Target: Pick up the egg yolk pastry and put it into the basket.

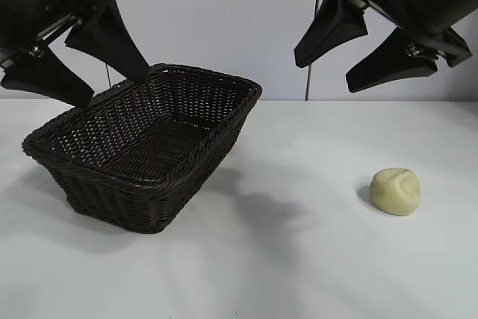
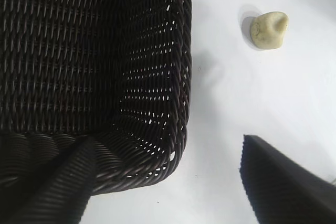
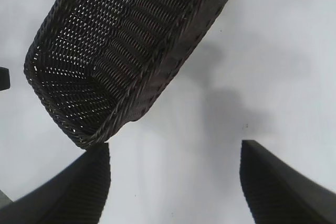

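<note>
The right pincer (image 1: 363,59) hangs high above the white desk (image 1: 299,259), its two black ribbed fingers (image 1: 328,31) spread wide apart and holding nothing, tips angled down and toward the middle of the scene. The left pincer (image 1: 104,84) hangs equally high on the other side, also spread open and empty, with its fingertips just over the far rim of the large rectangular dark brown woven wicker basket (image 1: 149,147); whether a fingertip touches the braided rim cannot be told.

The small pale cream-yellow rounded egg yolk pastry (image 1: 396,191), with a creased, dimpled top, lies on the desk below the right pincer and a little to its right in the exterior view, well apart from the fingertips. It sits well clear of the basket, with bare desk between them. In the left wrist view the pastry (image 2: 269,30) shows beyond the basket's corner (image 2: 178,129). In the right wrist view only the basket (image 3: 131,51) and desk (image 3: 273,51) appear between the open fingers (image 3: 283,182).
</note>
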Robot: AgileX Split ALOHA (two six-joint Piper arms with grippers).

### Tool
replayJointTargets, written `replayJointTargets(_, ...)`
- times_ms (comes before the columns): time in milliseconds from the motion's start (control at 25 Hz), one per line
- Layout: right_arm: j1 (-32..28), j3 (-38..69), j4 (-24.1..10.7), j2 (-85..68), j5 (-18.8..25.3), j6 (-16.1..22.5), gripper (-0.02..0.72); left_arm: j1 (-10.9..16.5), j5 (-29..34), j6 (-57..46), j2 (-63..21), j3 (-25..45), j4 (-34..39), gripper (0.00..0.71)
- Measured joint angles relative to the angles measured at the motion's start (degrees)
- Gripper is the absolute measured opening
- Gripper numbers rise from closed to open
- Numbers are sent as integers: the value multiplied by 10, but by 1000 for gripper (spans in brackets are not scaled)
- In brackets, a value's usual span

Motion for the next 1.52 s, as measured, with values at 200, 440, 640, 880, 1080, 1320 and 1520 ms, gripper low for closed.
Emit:
replayJointTargets(200, 0, 0, 0, 0, 0, 0, 507, 0, 0, 0, 0, 0, 0, 553)
replayJointTargets(440, 0, 0, 0, 0, 0, 0, 507, 0, 0, 1, 0, 0, -1, 553)
replayJointTargets(640, 0, 0, 0, 0, 0, 0, 507, 0, 0, -5, 0, 0, -9, 553)
replayJointTargets(880, 0, 0, 0, 0, 0, 0, 507, 0, 21, -166, 0, 0, -4, 553)
replayJointTargets(1080, 0, 0, -1, 0, 0, 0, 507, 0, 66, -364, 0, 0, 69, 553)
replayJointTargets(1320, 0, 0, -1, 0, 0, 0, 507, -1, 91, -582, 0, -1, 196, 553)
replayJointTargets(1520, 0, 0, -2, 0, 0, 0, 507, -47, 57, -731, 0, -1, 237, 553)
